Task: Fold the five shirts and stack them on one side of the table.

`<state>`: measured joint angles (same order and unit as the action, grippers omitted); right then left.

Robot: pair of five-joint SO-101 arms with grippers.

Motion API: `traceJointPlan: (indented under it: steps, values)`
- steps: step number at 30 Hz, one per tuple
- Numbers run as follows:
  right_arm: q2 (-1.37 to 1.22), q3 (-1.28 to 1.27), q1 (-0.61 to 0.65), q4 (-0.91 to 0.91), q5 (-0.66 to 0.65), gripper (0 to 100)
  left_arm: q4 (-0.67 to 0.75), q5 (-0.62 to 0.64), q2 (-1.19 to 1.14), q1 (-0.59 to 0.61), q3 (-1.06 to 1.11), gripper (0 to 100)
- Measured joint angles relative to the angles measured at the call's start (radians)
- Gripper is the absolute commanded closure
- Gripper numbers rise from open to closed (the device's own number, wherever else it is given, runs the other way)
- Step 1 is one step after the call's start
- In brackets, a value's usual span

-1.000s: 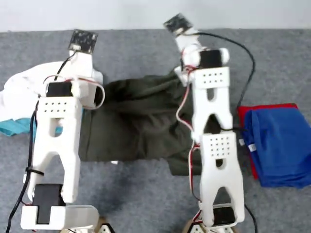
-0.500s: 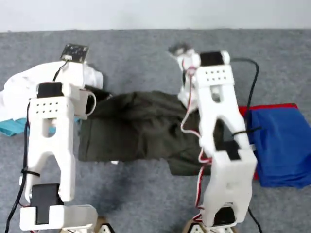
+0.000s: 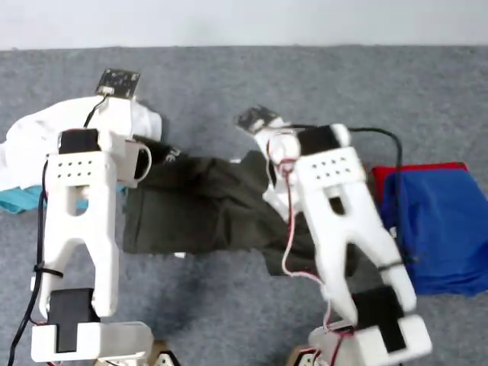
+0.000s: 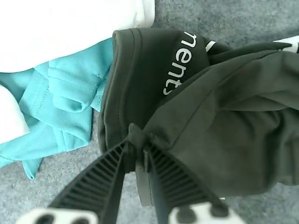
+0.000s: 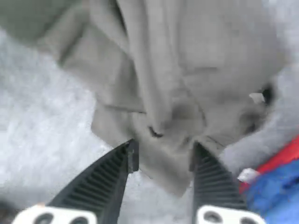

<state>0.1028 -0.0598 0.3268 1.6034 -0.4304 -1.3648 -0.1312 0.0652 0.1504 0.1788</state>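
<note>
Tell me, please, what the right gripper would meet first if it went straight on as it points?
Most likely the dark green shirt: the right gripper is open and aimed at its bunched fabric, though the depth is unclear.

Looks like robotics lab bench. Table (image 3: 221, 305) covered in grey felt, plain pale wall (image 3: 229, 23) behind. Two white plastic arms (image 3: 76, 164) with loose red wires (image 3: 290, 217) and bare circuit board (image 3: 116, 81). Dark shirt (image 3: 206, 206) between them.

One dark green shirt (image 3: 206, 206) lay crumpled mid-table. A white shirt (image 3: 30, 145) and teal shirt (image 3: 19, 200) lay heaped beside it. A folded blue shirt (image 3: 442, 229) covered a red shirt (image 3: 381, 177) opposite.
</note>
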Motion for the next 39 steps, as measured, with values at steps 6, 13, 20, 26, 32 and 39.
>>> traceJointPlan:
  steps: [6, 13, 20, 26, 32, 39]
  values:
    - [0.014, 0.069, -0.112, -0.187, 0.052, 77.9, 0.000, 0.000, 0.000, 0.000, 0.000, 99]
    - [-0.350, 0.176, -0.130, -0.359, 0.133, 78.1, 0.000, 0.000, 0.000, -0.021, 0.000, 99]
    - [-0.730, 0.520, -0.172, -0.273, 0.143, 78.2, 0.000, 0.000, 0.000, -0.068, 0.000, 99]
    - [-0.941, 0.789, -0.244, -0.173, 0.143, 78.4, 0.000, 0.000, 0.000, -0.071, 0.000, 99]
    - [-1.065, 0.922, -0.239, -0.137, 0.132, 95.1, 0.000, 0.000, 0.000, -0.071, 0.000, 99]
    - [-1.085, 0.950, -0.245, -0.135, 0.097, 98.8, 0.000, 0.000, 0.000, -0.071, 0.000, 99]
